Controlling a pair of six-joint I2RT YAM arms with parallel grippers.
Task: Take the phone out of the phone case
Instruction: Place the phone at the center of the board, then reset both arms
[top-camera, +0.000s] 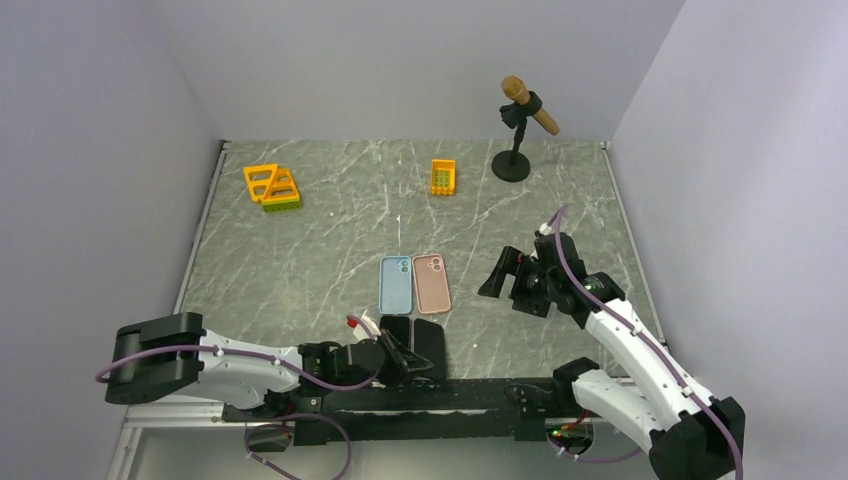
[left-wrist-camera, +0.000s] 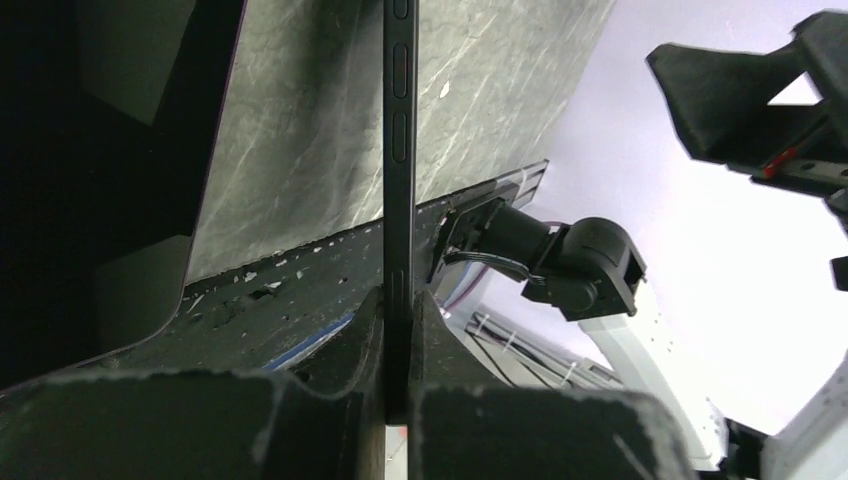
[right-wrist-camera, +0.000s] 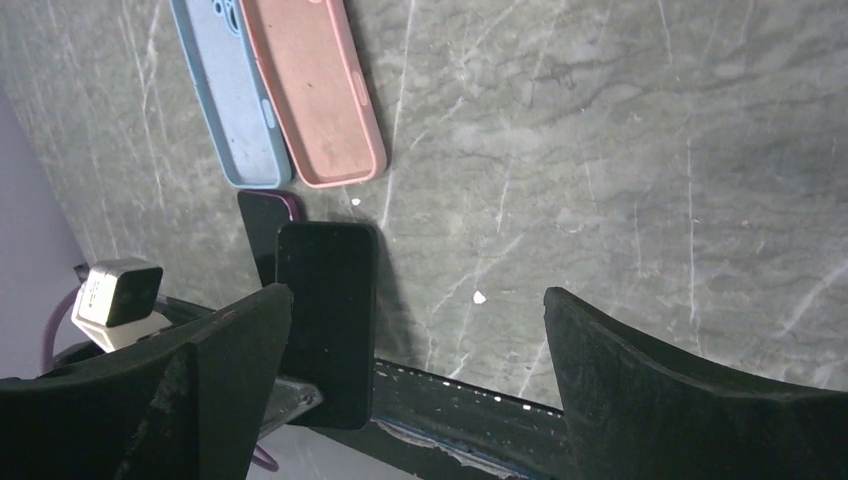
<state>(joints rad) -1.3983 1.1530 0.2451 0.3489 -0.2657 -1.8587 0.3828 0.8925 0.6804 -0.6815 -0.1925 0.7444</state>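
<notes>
My left gripper (top-camera: 405, 352) (left-wrist-camera: 398, 350) is shut on a slim black phone (top-camera: 428, 345) (left-wrist-camera: 400, 150) (right-wrist-camera: 325, 320), held by its thin side near the table's front edge. In the left wrist view the phone is edge-on, its side buttons showing. Beside it is a second phone with a dark screen and a purple rim, apart from the first; it fills the left of the left wrist view (left-wrist-camera: 100, 200). My right gripper (top-camera: 505, 278) (right-wrist-camera: 417, 300) hangs open above the table, right of the phone, with nothing between its fingers.
A light blue case (top-camera: 395, 284) (right-wrist-camera: 232, 100) and a pink case (top-camera: 431, 283) (right-wrist-camera: 315, 90) lie side by side mid-table. Yellow toy pieces (top-camera: 272, 186) (top-camera: 443, 176) sit at the back. A microphone on a stand (top-camera: 520, 120) is back right. A black rail (right-wrist-camera: 480, 415) runs along the front edge.
</notes>
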